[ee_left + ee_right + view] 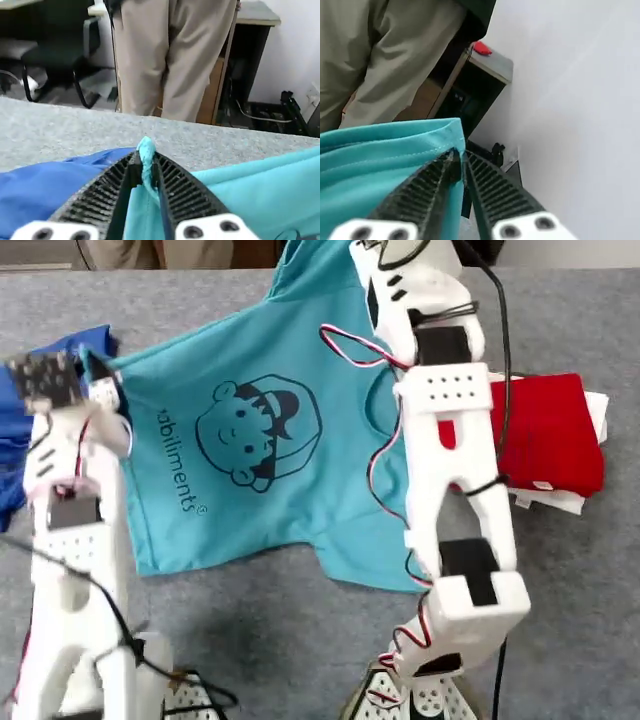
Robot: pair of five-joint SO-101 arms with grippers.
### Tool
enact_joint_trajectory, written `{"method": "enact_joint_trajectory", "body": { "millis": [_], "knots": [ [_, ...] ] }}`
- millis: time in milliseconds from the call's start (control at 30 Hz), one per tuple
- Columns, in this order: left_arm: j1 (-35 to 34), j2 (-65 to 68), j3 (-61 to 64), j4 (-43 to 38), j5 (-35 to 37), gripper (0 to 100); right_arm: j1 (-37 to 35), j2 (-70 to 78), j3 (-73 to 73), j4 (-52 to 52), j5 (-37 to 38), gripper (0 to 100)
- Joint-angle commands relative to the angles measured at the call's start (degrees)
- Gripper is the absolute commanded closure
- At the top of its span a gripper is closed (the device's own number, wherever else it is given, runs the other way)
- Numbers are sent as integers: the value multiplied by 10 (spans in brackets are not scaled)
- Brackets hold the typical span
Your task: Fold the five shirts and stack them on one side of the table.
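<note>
A teal shirt [250,455] with a cartoon face print lies spread over the middle of the grey table. My left gripper [145,167] is shut on a pinch of its teal fabric [146,150] at the shirt's left edge, seen from above beside the arm's wrist [95,390]. My right gripper [460,162] is shut on the teal shirt's far sleeve, lifted at the far edge of the table near the arm's head [400,280]. A blue shirt [20,430] lies at the left. A folded red shirt [545,435] rests on a white one [560,500] at the right.
The grey table [250,640] has bare carpet-like surface in front between the two arm bases. A person in beige trousers [170,55] stands beyond the far edge. Red and white wires [375,465] hang along the right arm over the teal shirt.
</note>
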Motion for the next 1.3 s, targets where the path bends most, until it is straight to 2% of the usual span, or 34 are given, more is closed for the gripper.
{"method": "enact_joint_trajectory", "body": {
  "millis": [0,400,533,700,833,1033,1167,1267],
  "knots": [
    [4,87,-111,-14,8,981,-7,14,-52,-17,1,996],
    [7,335,-319,-10,4,981,7,70,-81,-12,5,996],
    [8,381,-347,3,4,981,12,73,-80,57,6,996],
    [20,384,-345,127,4,981,17,72,-80,178,9,996],
    [24,371,-349,234,4,981,17,72,-80,295,55,996],
    [22,341,-344,338,4,981,58,72,-75,347,59,996],
    [24,314,-342,403,4,981,72,72,-74,414,98,996],
    [25,292,-313,416,4,981,72,71,-75,476,112,996]
  ]
}}
